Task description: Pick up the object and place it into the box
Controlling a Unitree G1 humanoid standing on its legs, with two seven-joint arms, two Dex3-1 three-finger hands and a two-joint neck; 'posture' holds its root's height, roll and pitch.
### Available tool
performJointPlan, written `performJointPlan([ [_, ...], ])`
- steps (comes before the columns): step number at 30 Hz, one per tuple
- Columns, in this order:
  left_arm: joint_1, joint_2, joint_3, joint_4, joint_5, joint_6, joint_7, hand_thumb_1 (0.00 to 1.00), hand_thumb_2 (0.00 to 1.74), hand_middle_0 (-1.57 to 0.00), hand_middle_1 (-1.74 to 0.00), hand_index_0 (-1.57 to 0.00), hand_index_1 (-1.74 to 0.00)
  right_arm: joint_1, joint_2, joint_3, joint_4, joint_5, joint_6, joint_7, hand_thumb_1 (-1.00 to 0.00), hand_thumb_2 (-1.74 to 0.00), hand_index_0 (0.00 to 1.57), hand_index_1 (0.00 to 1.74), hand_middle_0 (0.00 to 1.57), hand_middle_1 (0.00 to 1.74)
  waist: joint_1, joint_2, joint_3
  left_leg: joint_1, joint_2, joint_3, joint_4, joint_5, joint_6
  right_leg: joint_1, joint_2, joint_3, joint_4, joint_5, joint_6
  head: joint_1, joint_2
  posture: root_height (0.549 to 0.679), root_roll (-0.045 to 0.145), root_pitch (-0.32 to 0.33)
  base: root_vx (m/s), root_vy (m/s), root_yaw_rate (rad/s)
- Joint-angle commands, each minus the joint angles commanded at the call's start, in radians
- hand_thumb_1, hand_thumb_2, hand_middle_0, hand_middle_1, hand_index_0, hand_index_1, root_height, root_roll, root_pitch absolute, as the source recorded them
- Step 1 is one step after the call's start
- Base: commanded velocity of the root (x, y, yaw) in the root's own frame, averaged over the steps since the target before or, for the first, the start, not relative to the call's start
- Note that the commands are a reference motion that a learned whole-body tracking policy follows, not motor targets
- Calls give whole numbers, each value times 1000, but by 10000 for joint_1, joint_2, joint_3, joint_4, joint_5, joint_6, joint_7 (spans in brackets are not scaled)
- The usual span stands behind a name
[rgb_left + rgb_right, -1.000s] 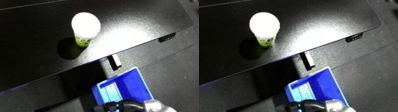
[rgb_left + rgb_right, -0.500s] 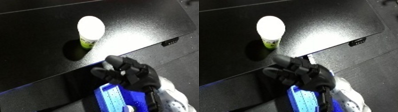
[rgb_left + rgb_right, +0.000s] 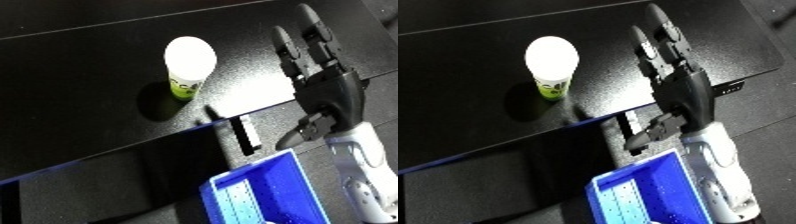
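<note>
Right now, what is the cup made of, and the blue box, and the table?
The cup looks like paper or thin plastic: a white matte top, a green printed band low on its side. The blue box seems to be hard moulded plastic, with even colour and smooth walls. The table has a smooth black top, perhaps laminate or painted board; it shows a soft sheen of light beside the cup.

dark marks on cup (image 3: 188, 65) green band, unreadable; no other text
</note>
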Motion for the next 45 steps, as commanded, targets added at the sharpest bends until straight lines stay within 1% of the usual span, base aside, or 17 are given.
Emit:
performJointPlan([
  [1, -6, 8, -37, 3, 12, 3, 5, 0, 0, 0, 0, 0, 0, -177, -104, 108, 208, -23, 96, -208, 0, 0, 0, 0, 0, 0, 51, 15, 10, 12, -16, -10, -28, 20, -5, 17, -11, -10, -18, 7, -5, 53, 9, 636, 35, -63, 29, -3, 84],
  [2, -6, 8, -37, 3, 12, 3, 5, 0, 0, 0, 0, 0, 0, -177, -104, 108, 208, -23, 96, -208, 0, 0, 0, 0, 0, 0, 51, 15, 10, 12, -16, -10, -28, 20, -5, 17, -11, -10, -18, 7, -5, 53, 9, 636, 35, -63, 29, -3, 84],
  [3, -32, 40, -104, 2, 40, 43, 16, 0, 0, 0, 0, 0, 0, -541, -288, 358, 603, -140, 313, -573, 0, 0, 0, 0, 0, 0, 155, 55, 31, 26, -60, -40, -62, 53, -15, 42, -38, -27, -38, 16, -22, 177, 9, 636, 36, -65, 29, 4, 92],
  [6, -95, 100, -158, -5, 47, 147, 40, 0, 0, 0, 0, 0, 0, -1094, -476, 802, 1163, -343, 647, -981, 0, 0, 0, 0, 0, 0, 302, 127, 63, 35, -133, -97, -81, 80, -25, 62, -87, -53, -36, 5, -56, 350, 67, 636, 39, -68, 29, 11, 88],
  [8, -117, 114, -162, -9, 37, 175, 53, 0, 0, 0, 0, 0, 0, -1281, -515, 960, 1352, -400, 738, -1086, 0, 0, 0, 0, 0, 0, 345, 150, 73, 37, -155, -115, -81, 85, -24, 65, -103, -60, -31, -2, -67, 405, 72, 636, 40, -69, 23, 14, 77],
  [9, -146, 130, -153, -26, -19, 206, 84, 0, 0, 0, 0, 0, 0, -1634, -570, 1265, 1728, -524, 888, -1234, 0, 0, 0, 0, 0, 0, 428, 190, 94, 39, -197, -148, -84, 89, -17, 72, -134, -74, -16, -20, -87, 540, 90, 636, 42, -70, 23, 14, 77],
  [11, -155, 133, -124, -74, -138, 206, 132, 0, 0, 0, 0, 0, 0, -1962, -600, 1544, 2105, -600, 1021, -1269, 0, 0, 0, 0, 0, 0, 509, 231, 114, 41, -243, -180, -88, 92, -8, 77, -161, -85, 2, -38, -109, 722, 142, 635, 43, -72, 22, 15, 86],
  [15, -135, 176, -26, -212, -357, 225, 208, 0, 0, 0, 0, 0, 0, -2558, -623, 2034, 2858, -633, 1358, -1127, 0, 0, 0, 0, 0, 0, 676, 324, 146, 30, -322, -239, -73, 90, 10, 72, -230, -116, 60, -72, -148, 1136, 224, 635, 46, -75, 20, 19, 96],
  [21, -45, 295, 13, -413, -330, 342, 291, 0, 0, 0, 0, 0, 0, -3358, -618, 2704, 3909, -503, 1810, -826, 0, 0, 0, 0, 0, 0, 913, 455, 202, -15, -427, -305, -26, 90, 34, 35, -327, -163, 162, -116, -195, 1665, 470, 634, 51, -76, 17, 18, 91],
  [26, -56, 365, -25, -465, -304, 440, 277, 0, 0, 0, 0, 0, 0, -3878, -564, 3182, 4633, -387, 2101, -497, 0, 0, 0, 0, 0, 0, 1054, 535, 236, -45, -482, -332, 14, 87, 34, -1, -394, -197, 238, -141, -224, 2116, 595, 633, 54, -77, 14, 16, 78],
  [31, -95, 370, -147, -558, -254, 543, 224, 0, 0, 0, 0, 0, 0, -4335, -473, 3564, 5122, -227, 2519, -123, 0, 0, 0, 0, 0, 0, 1167, 584, 272, -78, -519, -366, 69, 77, 41, -32, -441, -221, 292, -146, -241, 2533, 699, 633, 57, -78, 12, 8, 55],
  [37, -126, 306, -318, -572, -233, 523, 164, 0, 0, 0, 0, 0, 0, -4738, -242, 3965, 5426, -172, 2764, 227, -300, -522, 471, 522, 471, 522, 1257, 628, 307, -101, -566, -392, 144, 57, 52, -73, -475, -216, 380, -170, -277, 2832, 727, 632, 61, -82, 15, 16, 45],
  [45, -213, 264, -434, -750, -262, 584, 252, 0, 0, 0, 0, 0, 0, -4852, -56, 4120, 5391, -269, 2857, 95, -700, -1218, 1099, 1218, 1099, 1218, 1277, 668, 344, -117, -614, -398, 98, 87, 53, -137, -484, -197, 414, -170, -277, 2970, 878, 632, 63, -78, -4, 8, 28],
])
